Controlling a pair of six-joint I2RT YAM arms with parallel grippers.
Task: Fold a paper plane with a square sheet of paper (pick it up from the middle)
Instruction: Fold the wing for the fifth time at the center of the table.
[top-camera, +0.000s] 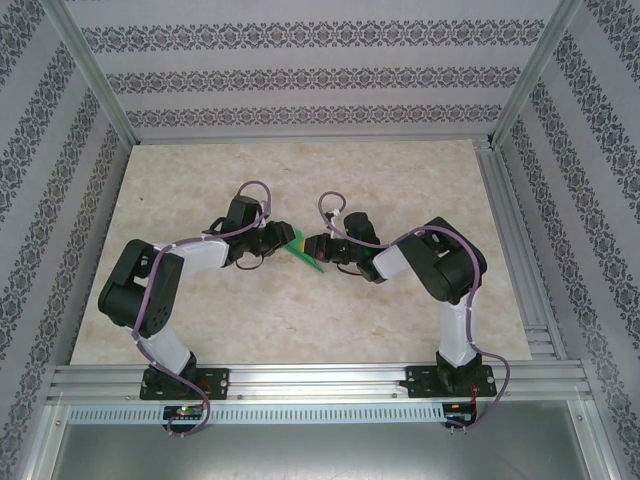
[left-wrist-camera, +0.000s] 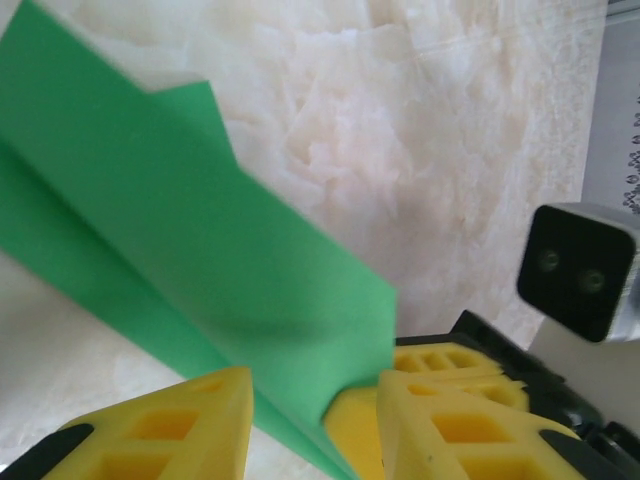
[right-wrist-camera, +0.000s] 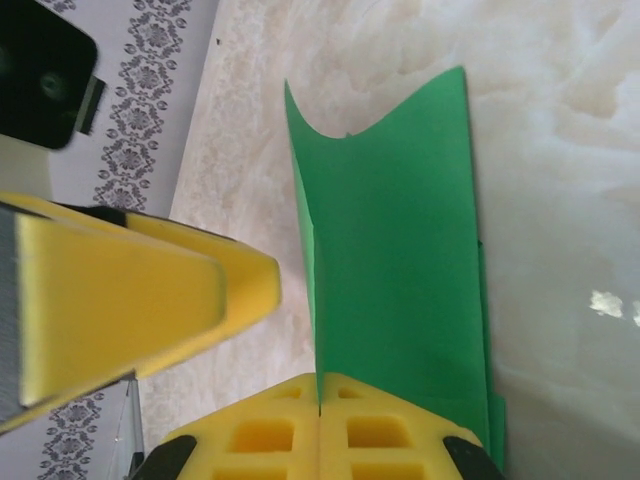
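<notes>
Two arms meet over the middle of the marble-patterned counter (top-camera: 400, 320), their wrists facing each other. One green piece in view: the paper plane (top-camera: 303, 247), folded into a narrow layered shape with a centre crease, held up between the two grippers above the counter. Right gripper (right-wrist-camera: 320, 415): its two yellow fingers (right-wrist-camera: 262, 440) are pressed together, clamped on the plane's lower edge at the crease, with the folded panel standing up from the pinch. Left gripper (left-wrist-camera: 315, 420): yellow fingers (left-wrist-camera: 165, 430) stand apart close by the plane's side, the paper not yet between them; cannot tell whether they touch it. Each wrist view also catches the other arm's yellow finger and black camera housing close by. Around the counter: patterned wallpaper walls (top-camera: 300, 75) and aluminium frame rails (top-camera: 320, 378).
</notes>
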